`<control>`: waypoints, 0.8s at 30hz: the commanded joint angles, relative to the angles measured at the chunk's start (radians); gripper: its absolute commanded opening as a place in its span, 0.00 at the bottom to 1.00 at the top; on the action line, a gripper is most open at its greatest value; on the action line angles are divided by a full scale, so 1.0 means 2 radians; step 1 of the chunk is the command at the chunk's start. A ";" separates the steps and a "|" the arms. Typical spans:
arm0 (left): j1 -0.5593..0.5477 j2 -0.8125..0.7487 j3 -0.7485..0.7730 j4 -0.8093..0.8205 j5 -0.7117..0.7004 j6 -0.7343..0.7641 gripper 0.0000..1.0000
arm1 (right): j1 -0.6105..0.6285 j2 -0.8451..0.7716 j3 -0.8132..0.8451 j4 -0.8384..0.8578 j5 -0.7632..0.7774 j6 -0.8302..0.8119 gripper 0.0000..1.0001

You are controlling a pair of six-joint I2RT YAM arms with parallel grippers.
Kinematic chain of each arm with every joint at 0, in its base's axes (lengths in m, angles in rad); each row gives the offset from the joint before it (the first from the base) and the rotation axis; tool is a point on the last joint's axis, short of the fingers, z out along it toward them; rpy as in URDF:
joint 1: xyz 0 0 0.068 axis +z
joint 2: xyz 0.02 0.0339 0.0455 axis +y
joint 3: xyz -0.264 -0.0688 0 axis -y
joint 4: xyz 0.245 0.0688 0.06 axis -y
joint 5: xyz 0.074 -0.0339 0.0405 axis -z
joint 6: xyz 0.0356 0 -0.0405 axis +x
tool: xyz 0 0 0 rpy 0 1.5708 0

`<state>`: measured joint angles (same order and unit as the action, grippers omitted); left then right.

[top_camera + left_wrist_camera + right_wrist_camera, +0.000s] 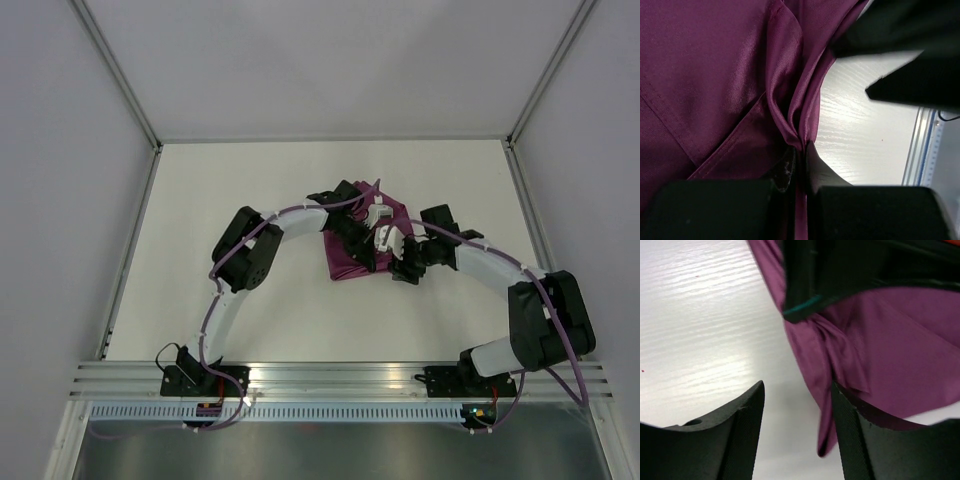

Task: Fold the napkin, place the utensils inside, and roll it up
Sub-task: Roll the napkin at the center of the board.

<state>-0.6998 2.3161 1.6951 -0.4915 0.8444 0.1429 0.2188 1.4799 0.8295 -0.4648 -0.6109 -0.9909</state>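
Note:
The plum-magenta napkin [352, 252] lies bunched in the middle of the white table, mostly under both arms. My left gripper [362, 250] is shut on a gathered fold of the napkin [715, 75], pinched between its fingertips [812, 155]. My right gripper [402, 268] is open beside the napkin's right edge; a hanging fold of the napkin [890, 355] lies against its right finger [850, 430], its left finger [740, 420] over bare table. The left gripper's black body shows at the top of the right wrist view. No utensils are in view.
The white table [250, 180] is bounded by grey walls and metal frame posts [120, 70]. An aluminium rail [330, 375] carrying both arm bases runs along the near edge.

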 commanded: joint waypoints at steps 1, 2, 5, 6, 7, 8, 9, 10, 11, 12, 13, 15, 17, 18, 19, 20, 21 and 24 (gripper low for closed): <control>0.002 0.036 0.015 -0.059 0.009 -0.015 0.02 | 0.049 -0.037 -0.050 0.128 0.048 0.003 0.62; 0.002 0.041 0.021 -0.066 0.011 -0.020 0.02 | 0.067 -0.040 -0.056 0.136 0.056 0.002 0.62; 0.004 0.048 0.034 -0.073 0.017 -0.027 0.02 | 0.093 -0.037 -0.070 0.162 0.079 0.002 0.62; 0.004 0.054 0.038 -0.082 0.017 -0.028 0.02 | 0.098 -0.036 -0.073 0.166 0.083 0.002 0.62; 0.004 0.056 0.041 -0.084 0.019 -0.030 0.02 | 0.104 -0.036 -0.078 0.173 0.091 0.002 0.62; 0.004 0.058 0.047 -0.086 0.020 -0.035 0.02 | 0.114 -0.035 -0.081 0.176 0.095 0.001 0.62; 0.004 0.062 0.050 -0.090 0.020 -0.036 0.02 | 0.120 -0.035 -0.088 0.179 0.099 -0.001 0.62; 0.004 0.063 0.052 -0.092 0.022 -0.037 0.02 | 0.125 -0.036 -0.092 0.187 0.111 -0.002 0.62; 0.004 0.066 0.056 -0.093 0.024 -0.041 0.02 | 0.137 -0.035 -0.096 0.190 0.116 -0.005 0.62; 0.005 0.068 0.057 -0.095 0.024 -0.042 0.02 | 0.142 -0.035 -0.103 0.196 0.121 -0.008 0.61; 0.005 0.070 0.059 -0.096 0.026 -0.043 0.02 | 0.146 -0.035 -0.104 0.196 0.124 -0.011 0.60; 0.004 0.072 0.062 -0.097 0.030 -0.045 0.02 | 0.154 -0.028 -0.107 0.196 0.131 -0.017 0.59; 0.004 0.074 0.064 -0.101 0.030 -0.045 0.02 | 0.156 -0.020 -0.108 0.194 0.134 -0.020 0.58; 0.004 0.077 0.065 -0.104 0.030 -0.045 0.02 | 0.157 -0.017 -0.109 0.193 0.135 -0.025 0.58; 0.005 0.078 0.067 -0.107 0.030 -0.044 0.02 | 0.156 -0.014 -0.108 0.193 0.138 -0.026 0.58; 0.005 0.080 0.067 -0.112 0.030 -0.042 0.02 | 0.157 -0.006 -0.107 0.193 0.141 -0.028 0.58; 0.004 0.081 0.068 -0.114 0.030 -0.040 0.02 | 0.157 -0.003 -0.106 0.193 0.145 -0.030 0.57; 0.004 0.084 0.070 -0.121 0.031 -0.036 0.02 | 0.157 0.008 -0.105 0.192 0.151 -0.040 0.57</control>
<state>-0.6846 2.4271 1.8359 -0.6518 0.9611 0.0731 0.5285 1.4551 0.6189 -0.0811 -0.3393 -1.0325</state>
